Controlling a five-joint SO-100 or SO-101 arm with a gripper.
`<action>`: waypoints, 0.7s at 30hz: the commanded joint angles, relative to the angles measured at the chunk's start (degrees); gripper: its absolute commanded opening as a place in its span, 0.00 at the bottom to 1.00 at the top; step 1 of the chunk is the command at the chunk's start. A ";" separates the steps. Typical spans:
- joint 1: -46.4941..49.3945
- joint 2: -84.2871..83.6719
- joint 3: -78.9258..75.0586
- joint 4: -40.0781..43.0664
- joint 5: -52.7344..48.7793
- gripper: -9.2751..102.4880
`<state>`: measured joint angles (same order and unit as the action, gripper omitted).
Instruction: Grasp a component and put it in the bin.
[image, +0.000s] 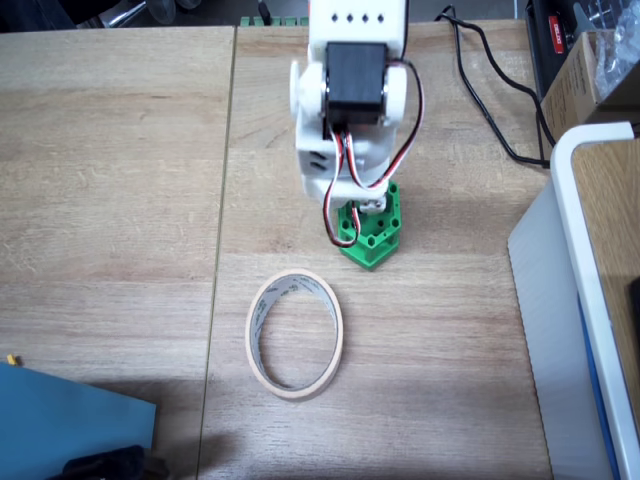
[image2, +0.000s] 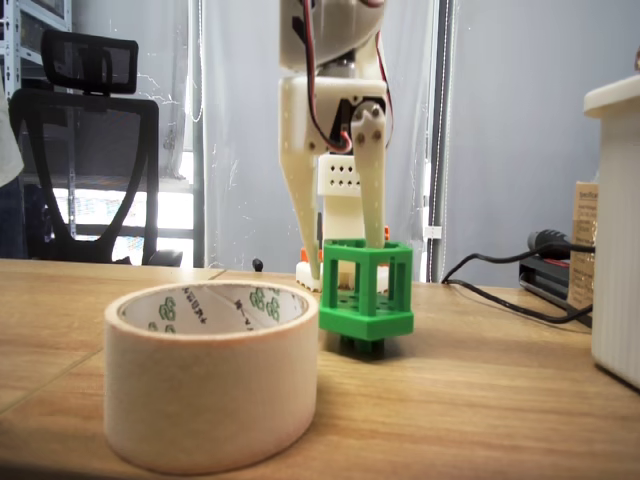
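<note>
Green plastic marks the component (image: 372, 238), a hexagonal frame with corner posts, standing upright on the wooden surface (image: 110, 200) near its middle, toward the far edge in the top-down fixed view. The white arm's tool (image2: 348, 238) comes down over it from above; in the low fixed view one finger (image2: 375, 190) reaches into the frame's top while the other finger (image2: 302, 195) hangs just outside its left side, so the jaws stand apart, straddling one wall, and I cannot tell whether they press on it. The bin (image: 296, 334), a beige tape ring, lies flat just nearer the front edge, close to the component but not touching. A white-edged box (image: 585, 250) sits at the right edge.
</note>
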<state>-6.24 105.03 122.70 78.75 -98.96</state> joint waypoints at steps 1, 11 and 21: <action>0.44 0.35 -2.64 0.44 0.00 0.24; 0.35 1.05 -3.16 0.44 0.35 0.13; 0.35 1.32 -3.52 0.44 0.53 0.09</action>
<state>-6.50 105.03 122.34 78.66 -98.79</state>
